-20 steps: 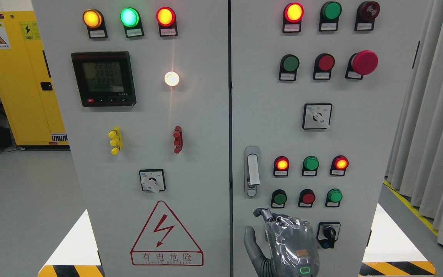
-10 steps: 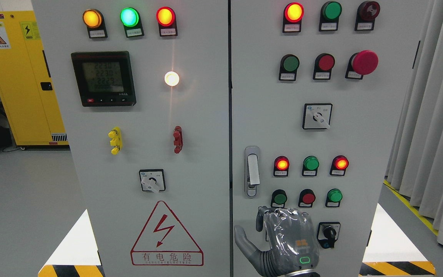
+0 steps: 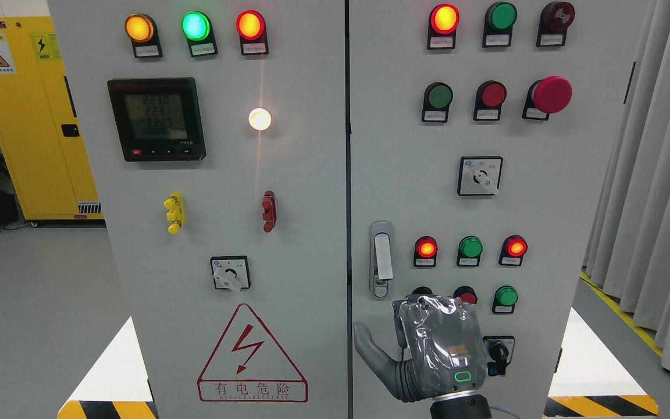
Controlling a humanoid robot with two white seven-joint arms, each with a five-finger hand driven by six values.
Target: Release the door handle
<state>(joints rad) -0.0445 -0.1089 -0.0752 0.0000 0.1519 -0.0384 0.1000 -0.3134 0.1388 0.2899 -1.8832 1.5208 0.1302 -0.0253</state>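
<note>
Lower middle of the frame, just right of the cabinet's centre seam: the right hand [image 3: 428, 349] is up in front of the right door, back of the hand toward the camera, under a clear wrap. Thumb splayed out to the left; fingers curled at the top edge, closed on nothing that can be seen. The door handle [image 3: 381, 259] sits just above and left of the hand, upright in its recess, clear of the knuckles with no contact. Left hand not in view.

Step in hand, as judged: the handle is not yet reached, hand close under it. Next move calls for raising the hand further, up to the door handle, without brushing the green button [image 3: 505, 297] or the black selector switch [image 3: 498, 352] beside it.

Against the earlier frames: the hand has risen, now covering most of the two leftmost buttons in the lower row, which showed fully before. The wrist shows at the bottom edge. Handle unchanged.
</note>
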